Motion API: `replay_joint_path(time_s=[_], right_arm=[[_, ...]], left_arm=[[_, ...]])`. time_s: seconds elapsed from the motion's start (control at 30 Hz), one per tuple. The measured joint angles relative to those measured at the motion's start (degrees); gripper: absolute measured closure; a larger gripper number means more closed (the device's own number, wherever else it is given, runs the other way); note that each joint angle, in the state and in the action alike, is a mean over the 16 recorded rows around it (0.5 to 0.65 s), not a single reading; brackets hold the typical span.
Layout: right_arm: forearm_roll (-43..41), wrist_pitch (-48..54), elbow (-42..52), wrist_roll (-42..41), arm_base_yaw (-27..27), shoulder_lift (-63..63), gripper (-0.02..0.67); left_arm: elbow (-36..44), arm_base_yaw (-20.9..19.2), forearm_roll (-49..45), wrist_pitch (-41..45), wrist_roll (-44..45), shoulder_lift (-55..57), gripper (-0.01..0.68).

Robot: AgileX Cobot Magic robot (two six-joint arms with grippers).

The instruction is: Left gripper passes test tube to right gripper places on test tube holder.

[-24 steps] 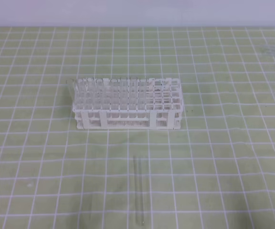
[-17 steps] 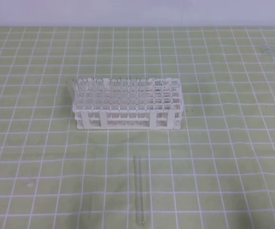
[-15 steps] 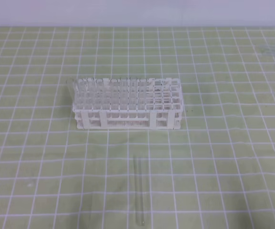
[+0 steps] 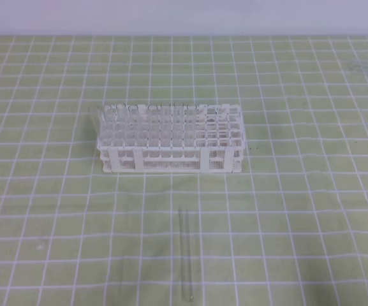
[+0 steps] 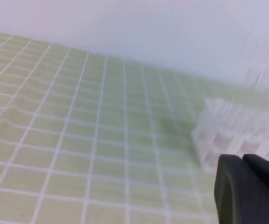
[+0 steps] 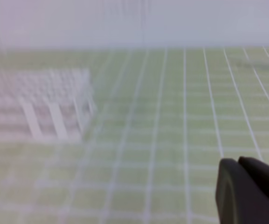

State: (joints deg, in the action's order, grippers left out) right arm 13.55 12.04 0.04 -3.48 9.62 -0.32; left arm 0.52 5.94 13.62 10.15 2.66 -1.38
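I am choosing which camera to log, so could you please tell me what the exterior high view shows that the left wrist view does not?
Only the exterior high view shows the loose test tube lying flat on the mat, nearer the camera than the test tube holder. Only the left wrist view shows the left hand, shut, at its lower right corner. Both show the holder and the green gridded mat.

The table (image 4: 311, 210) wore a green cloth with a white grid. The rack (image 4: 169, 159) stood at frame centre; the tube (image 4: 186, 258) lay at lower centre.
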Motion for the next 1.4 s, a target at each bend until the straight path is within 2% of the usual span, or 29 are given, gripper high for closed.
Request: replay_joint_path(time_s=[0.27,0.63,0.93,1.4], right_arm=[[12.5,-6.5,0.0,0.1,0.0,0.0,0.666],[23.0,-10.0,-0.3,0.1,0.0,0.1,0.666],[22.0,-3.4,-7.8,0.1,0.0,6.3,0.666],[12.6,15.9,-27.8,0.0,0.0,31.8,0.666]], left_arm=[[0.1,0.0,10.6,-5.3,-1.1,-0.3,0.675],[-0.9,0.0,14.8,-5.6,-2.0,0.2,0.675],[-8.8,0.0,15.8,0.9,-1.9,7.9,0.675],[-31.8,0.0,17.8,25.2,5.8,37.6,0.676]])
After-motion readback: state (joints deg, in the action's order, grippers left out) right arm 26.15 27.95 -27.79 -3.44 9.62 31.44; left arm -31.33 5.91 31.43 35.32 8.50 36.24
